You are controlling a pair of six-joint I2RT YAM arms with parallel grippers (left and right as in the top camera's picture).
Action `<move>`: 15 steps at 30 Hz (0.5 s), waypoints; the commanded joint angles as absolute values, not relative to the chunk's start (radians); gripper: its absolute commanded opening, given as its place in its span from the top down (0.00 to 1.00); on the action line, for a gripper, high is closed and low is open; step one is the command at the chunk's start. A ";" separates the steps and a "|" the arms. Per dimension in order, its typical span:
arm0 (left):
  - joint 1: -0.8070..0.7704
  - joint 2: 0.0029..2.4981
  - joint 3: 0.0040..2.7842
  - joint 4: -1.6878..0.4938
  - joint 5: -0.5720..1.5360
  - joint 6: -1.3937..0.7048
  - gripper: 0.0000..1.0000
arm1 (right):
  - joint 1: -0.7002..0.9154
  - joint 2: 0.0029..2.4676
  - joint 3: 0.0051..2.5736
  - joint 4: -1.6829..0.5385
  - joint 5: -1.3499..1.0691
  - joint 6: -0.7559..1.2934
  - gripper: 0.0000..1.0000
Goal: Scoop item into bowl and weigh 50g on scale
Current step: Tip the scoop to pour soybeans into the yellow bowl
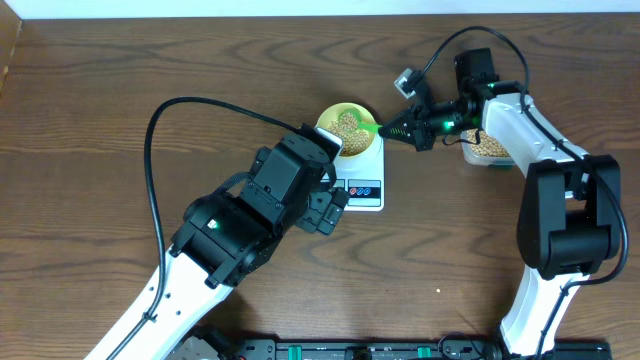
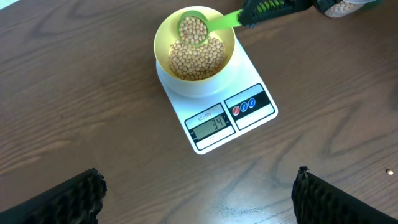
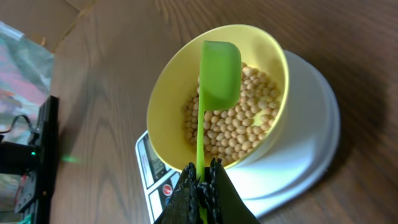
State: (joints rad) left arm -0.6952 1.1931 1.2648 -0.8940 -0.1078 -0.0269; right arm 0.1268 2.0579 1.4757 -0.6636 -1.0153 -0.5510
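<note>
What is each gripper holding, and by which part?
The right gripper holds the green scoop by the end of its handle. The left gripper is open and holds nothing.

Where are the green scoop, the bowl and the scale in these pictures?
green scoop [image 3: 221, 71]: right wrist view, back of its cup.
bowl [image 3: 169, 104]: right wrist view, left inner wall.
scale [image 2: 210, 124]: left wrist view, grey display.

Your way down into the bowl [image 2: 194, 53] is blocked: the green scoop [image 2: 202, 26] hangs over it, reaching in from the right in the closed right claw [image 3: 203, 177]. The left claw [image 2: 198, 196] gapes wide before the scale [image 2: 217, 118], with bare counter [image 2: 74, 112] between them. The tub [image 1: 487, 148] crowds the right side.
</note>
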 commanded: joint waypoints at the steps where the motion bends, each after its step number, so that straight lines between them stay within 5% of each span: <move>1: -0.690 1.188 1.271 -0.897 -0.117 -0.035 0.02 | 0.136 2.055 1.525 -0.686 -0.986 -0.587 0.99; 15: -0.690 1.188 1.271 -0.897 -0.117 -0.035 0.02 | 0.154 2.055 1.556 -0.772 -0.941 -0.588 0.99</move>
State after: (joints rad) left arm -0.6952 1.1931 1.2648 -0.8940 -0.1078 -0.0269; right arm 0.1486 2.0579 1.5372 -0.7647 -0.9352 -0.5728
